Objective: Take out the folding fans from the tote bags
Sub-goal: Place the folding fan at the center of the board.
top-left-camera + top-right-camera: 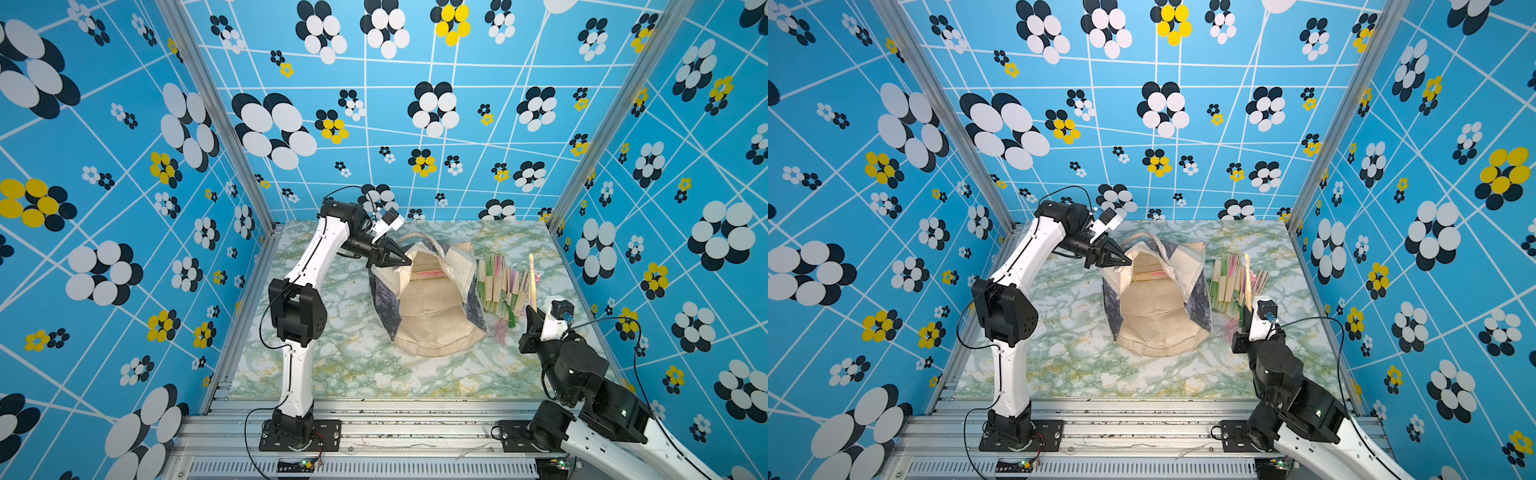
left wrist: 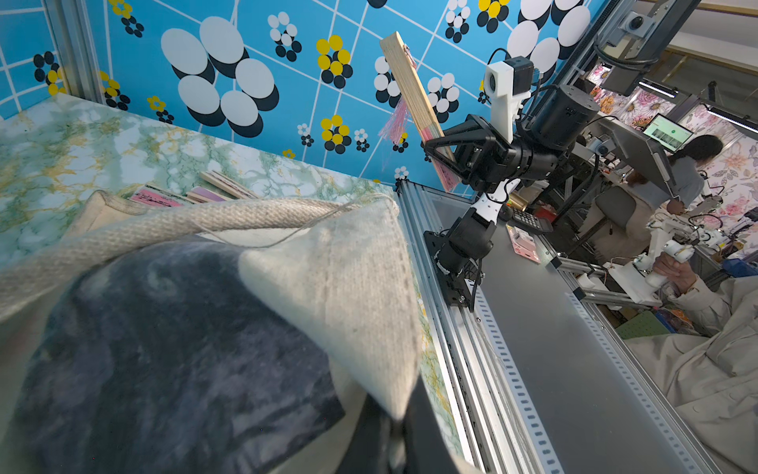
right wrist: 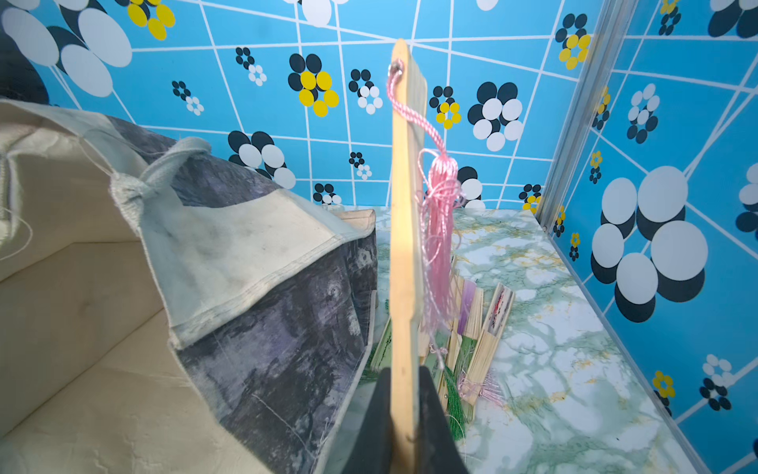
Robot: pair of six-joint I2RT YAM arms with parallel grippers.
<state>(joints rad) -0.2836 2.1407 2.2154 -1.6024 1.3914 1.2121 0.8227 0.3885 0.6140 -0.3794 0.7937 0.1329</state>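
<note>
We are gripping 1 light, stiff, pale-bamboo folding fan (image 3: 404,246) with a pink tassel upright by its paper end in the clenched right gripper (image 3: 404,410), near the pile of fans (image 1: 498,286) beside the floppy cream canvas tote bag (image 1: 432,324), whose sagging rim the left gripper (image 1: 401,259) is pinching open around 1 more fan (image 1: 430,273) inside.

The left arm (image 1: 296,374) and right arm (image 1: 582,370) pair white link shells with bulky black joint housings. Each has a black base plate (image 1: 300,434) with screws. Thin black cables (image 1: 260,328) loop alongside. The left pincer (image 1: 405,261) and right pincer (image 3: 404,394) are black, with tapering fingers; small white camera mounts (image 1: 390,220) sit behind them.
</note>
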